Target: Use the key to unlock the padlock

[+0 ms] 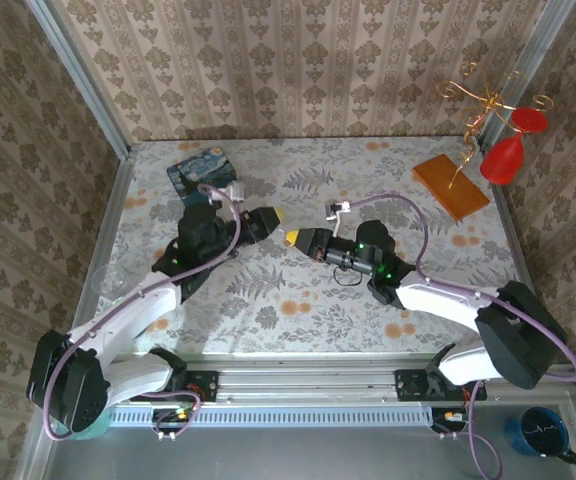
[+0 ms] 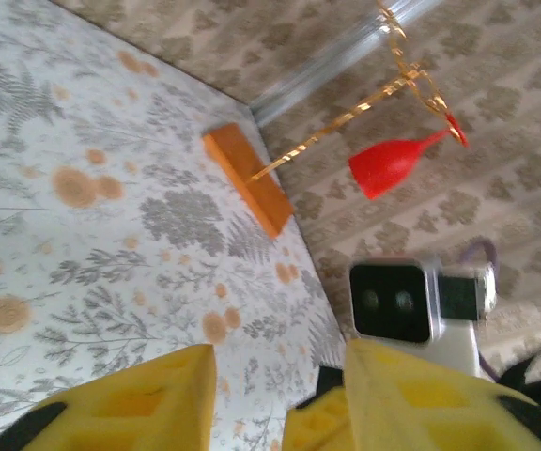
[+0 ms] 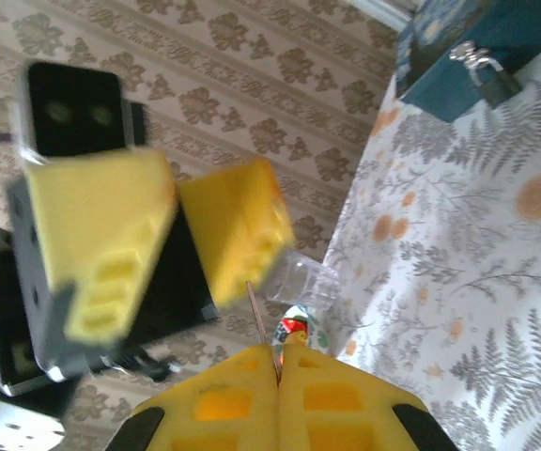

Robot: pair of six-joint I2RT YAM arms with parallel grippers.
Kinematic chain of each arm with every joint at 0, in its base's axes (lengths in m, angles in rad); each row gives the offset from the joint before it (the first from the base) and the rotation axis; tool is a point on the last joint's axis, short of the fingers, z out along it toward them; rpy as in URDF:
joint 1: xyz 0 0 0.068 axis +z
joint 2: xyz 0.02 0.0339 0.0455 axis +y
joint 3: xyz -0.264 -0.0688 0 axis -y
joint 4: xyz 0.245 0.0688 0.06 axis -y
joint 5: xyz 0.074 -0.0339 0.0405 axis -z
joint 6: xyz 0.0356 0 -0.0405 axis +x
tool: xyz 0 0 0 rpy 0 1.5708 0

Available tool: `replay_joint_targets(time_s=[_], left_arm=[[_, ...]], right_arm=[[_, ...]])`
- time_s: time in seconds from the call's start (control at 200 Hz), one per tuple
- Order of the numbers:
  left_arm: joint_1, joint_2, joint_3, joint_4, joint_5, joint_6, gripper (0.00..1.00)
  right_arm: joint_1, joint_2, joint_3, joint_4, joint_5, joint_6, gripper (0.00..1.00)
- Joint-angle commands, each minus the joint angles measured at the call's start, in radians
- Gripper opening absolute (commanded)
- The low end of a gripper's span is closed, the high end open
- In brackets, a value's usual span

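The tiny black padlock [image 3: 486, 77] with its silvery shackle hangs at the edge of the blue starry box [image 3: 477, 28], far off at the table's back left [image 1: 200, 170]. My right gripper [image 3: 279, 352] is shut on a thin key [image 3: 256, 310], whose blade sticks up from between the yellow fingers. My left gripper [image 2: 278, 362] is open, its yellow fingers [image 3: 238, 225] hovering just in front of the key's tip. In the top view the two grippers meet tip to tip mid-table, left gripper [image 1: 276, 216] above right gripper [image 1: 293, 238].
An orange wooden block [image 1: 451, 186] carrying a gold wire stand with a red cup [image 1: 503, 158] stands at the back right. A clear plastic cup [image 3: 313, 277] sits near the table's left edge. A dark blue mug [image 1: 538, 432] rests outside the table, bottom right.
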Motion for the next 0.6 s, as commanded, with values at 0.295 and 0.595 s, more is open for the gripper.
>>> replay_joint_targets(time_s=[0.295,0.595], left_arm=[[0.205,0.241,0.321,-0.633,-0.435,0.340,0.66],[0.266,0.542,0.452,-0.590,-0.491,0.343,0.71]], right_arm=[[0.033,-0.308,-0.043,-0.506,0.282,-0.253,0.00],[0.038,-0.447,-0.149,-0.558,0.293,-0.282,0.00]])
